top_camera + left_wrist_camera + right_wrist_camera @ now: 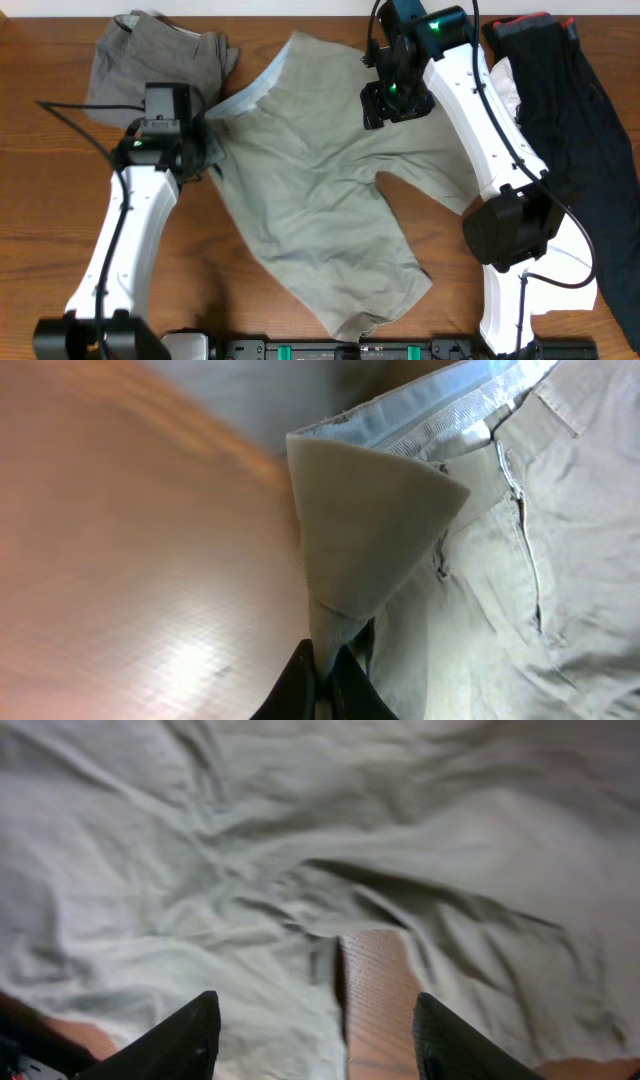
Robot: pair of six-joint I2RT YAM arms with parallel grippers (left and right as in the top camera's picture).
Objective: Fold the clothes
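In the middle of the table [60, 230] the shorts [320, 190] lie spread and wrinkled. The waistband is toward the far left, one leg reaches nearly to the front edge, and the other runs under the right arm [480, 120]. The left gripper [322, 663] is pinched tight on a folded-up corner of the waistband, whose pale lining shows. The right gripper [315, 1005] hangs over the far part of the shorts, fingers spread wide with nothing between them. Bare wood lies open at the near left. A pair of darker shorts [150, 55] crowds the far left corner, just beside the waistband. A black garment [570, 90] and a white shirt [565, 262] fill the right side, partly beneath that arm.
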